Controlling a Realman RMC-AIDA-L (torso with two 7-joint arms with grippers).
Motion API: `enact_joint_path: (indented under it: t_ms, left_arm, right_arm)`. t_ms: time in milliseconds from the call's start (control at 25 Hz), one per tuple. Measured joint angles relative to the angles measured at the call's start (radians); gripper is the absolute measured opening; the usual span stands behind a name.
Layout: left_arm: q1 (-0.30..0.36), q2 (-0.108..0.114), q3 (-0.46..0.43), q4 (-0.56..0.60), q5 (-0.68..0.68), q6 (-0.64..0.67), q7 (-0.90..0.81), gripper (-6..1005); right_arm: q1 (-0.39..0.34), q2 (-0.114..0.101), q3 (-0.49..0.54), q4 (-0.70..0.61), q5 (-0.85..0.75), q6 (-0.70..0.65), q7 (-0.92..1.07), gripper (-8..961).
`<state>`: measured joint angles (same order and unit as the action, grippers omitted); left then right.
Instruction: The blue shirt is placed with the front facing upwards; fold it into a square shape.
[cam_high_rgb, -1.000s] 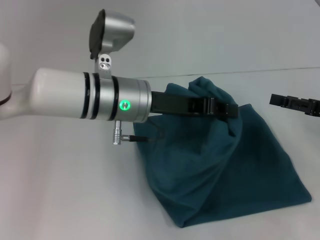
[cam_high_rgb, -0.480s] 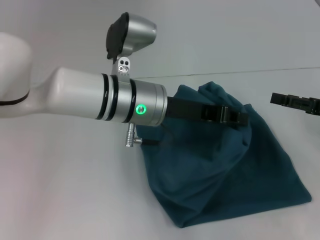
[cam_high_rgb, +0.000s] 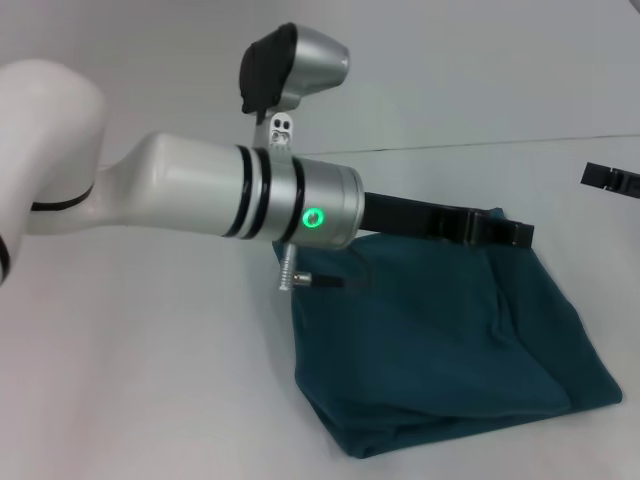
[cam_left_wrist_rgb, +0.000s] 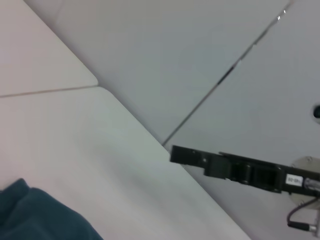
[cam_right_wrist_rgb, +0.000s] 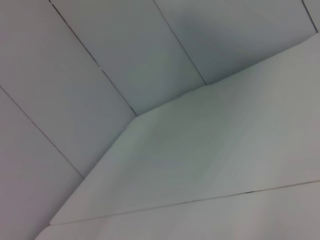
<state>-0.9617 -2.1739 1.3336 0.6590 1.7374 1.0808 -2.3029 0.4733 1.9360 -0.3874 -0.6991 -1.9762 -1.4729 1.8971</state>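
The blue shirt (cam_high_rgb: 450, 350) lies folded over on the white table (cam_high_rgb: 150, 380) as a dark teal slab with only plain fabric showing. My left arm reaches across from the left. Its gripper (cam_high_rgb: 505, 232) sits low at the shirt's far right corner, opening at the fabric edge, with a little cloth poking up behind it. In the left wrist view a bunched corner of the shirt (cam_left_wrist_rgb: 35, 215) shows. My right gripper (cam_high_rgb: 610, 178) hovers at the right edge, off the shirt; the left wrist view also shows this right gripper (cam_left_wrist_rgb: 225, 167).
A seam in the tabletop runs behind the shirt, with more white table beyond. Bare tabletop lies left of and in front of the shirt. The right wrist view shows only the table (cam_right_wrist_rgb: 225, 165) and wall panels.
My left arm has swung right and down, carrying the raised fold across; the shirt's hump has flattened. My right gripper has drawn back toward the right edge.
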Motion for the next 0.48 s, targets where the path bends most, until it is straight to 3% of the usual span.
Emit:
enact_joint_path:
  t_ms: [280, 480]
  left_arm:
    - [0.118, 0.008, -0.047, 0.121, 0.009, 0.013, 0.007, 626]
    - [0.212, 0.013, -0.091, 0.212, 0.034, 0.070, 0.039, 727]
  right_arm:
    - [0.002, -0.006, -0.013, 0.000, -0.019, -0.015, 0.021, 920]
    - [0.011, -0.024, -0.035, 0.000, -0.113, -0.028, 0.093, 920]
